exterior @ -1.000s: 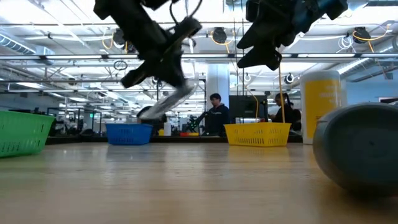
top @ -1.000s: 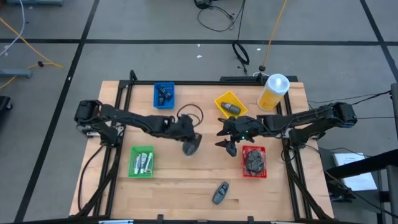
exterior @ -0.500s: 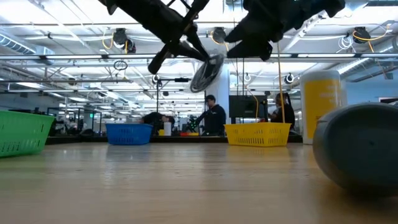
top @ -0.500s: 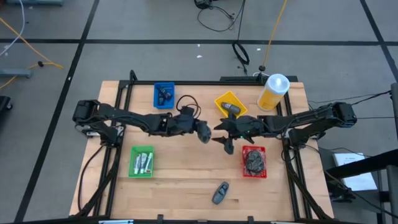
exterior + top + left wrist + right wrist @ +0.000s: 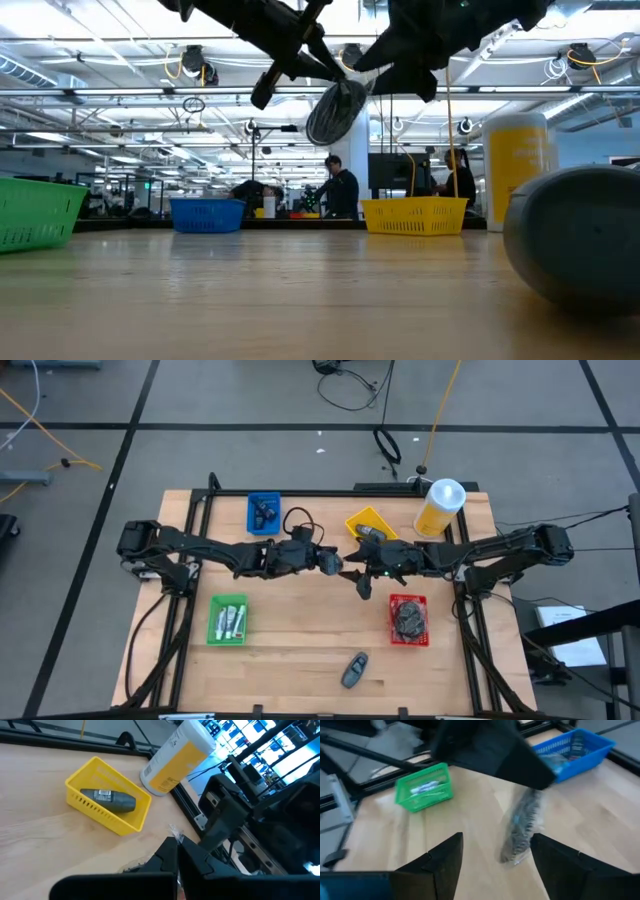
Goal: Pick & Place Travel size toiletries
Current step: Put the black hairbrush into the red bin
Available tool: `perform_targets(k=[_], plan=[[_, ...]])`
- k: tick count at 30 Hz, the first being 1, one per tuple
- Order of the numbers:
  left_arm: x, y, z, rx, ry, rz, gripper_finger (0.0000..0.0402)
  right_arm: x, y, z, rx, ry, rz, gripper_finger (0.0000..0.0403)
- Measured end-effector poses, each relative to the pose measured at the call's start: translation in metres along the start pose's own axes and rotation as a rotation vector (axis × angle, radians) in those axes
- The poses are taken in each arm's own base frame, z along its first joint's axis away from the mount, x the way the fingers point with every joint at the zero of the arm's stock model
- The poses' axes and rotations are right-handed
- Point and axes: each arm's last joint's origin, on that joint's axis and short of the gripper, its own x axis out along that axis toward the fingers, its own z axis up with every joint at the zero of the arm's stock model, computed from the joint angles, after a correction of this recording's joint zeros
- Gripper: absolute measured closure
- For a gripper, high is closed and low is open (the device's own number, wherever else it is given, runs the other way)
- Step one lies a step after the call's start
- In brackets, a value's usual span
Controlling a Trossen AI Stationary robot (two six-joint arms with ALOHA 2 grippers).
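The grey wrapped pad (image 5: 335, 110) is hanging from your closed left gripper (image 5: 330, 563), lying edge-on between the wide-open fingers of your right gripper (image 5: 358, 575).

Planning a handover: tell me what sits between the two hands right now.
High view: only the grey wrapped pad, held by the left hand and hanging in the open right hand; the right wrist view confirms it.
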Motion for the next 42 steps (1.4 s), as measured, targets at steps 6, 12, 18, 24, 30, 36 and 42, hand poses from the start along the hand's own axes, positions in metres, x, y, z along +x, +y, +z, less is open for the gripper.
perform_targets(k=[6,12,18,24,30,36,42], plan=[[0.0,-0.001,0.0,-0.001,0.0,-0.004,0.04,0.0,-0.003,-0.002,0.02,0.009,-0.07,0.0217],[0.0,-0.001,0.0,-0.006,-0.003,-0.013,0.04,0.0,-0.005,-0.003,0.047,0.015,-0.097,0.0281],[0.0,-0.002,0.0,0.001,-0.005,-0.015,0.0398,0.0,-0.005,-0.004,0.063,0.019,-0.097,0.0381],[0.0,-0.002,0.0,0.025,0.002,-0.021,0.0397,0.0,-0.005,-0.004,0.066,0.03,-0.071,0.0397],[0.0,-0.001,0.001,0.095,-0.001,-0.02,0.0394,0.0,-0.005,-0.004,0.064,0.03,-0.072,0.0401],[0.0,-0.002,0.001,0.179,0.006,-0.026,0.0343,0.0,-0.006,-0.006,0.06,0.052,-0.081,0.0402],[0.0,-0.001,0.0,0.26,0.025,-0.028,0.025,-0.013,-0.009,-0.01,0.06,0.124,-0.111,0.0402]])
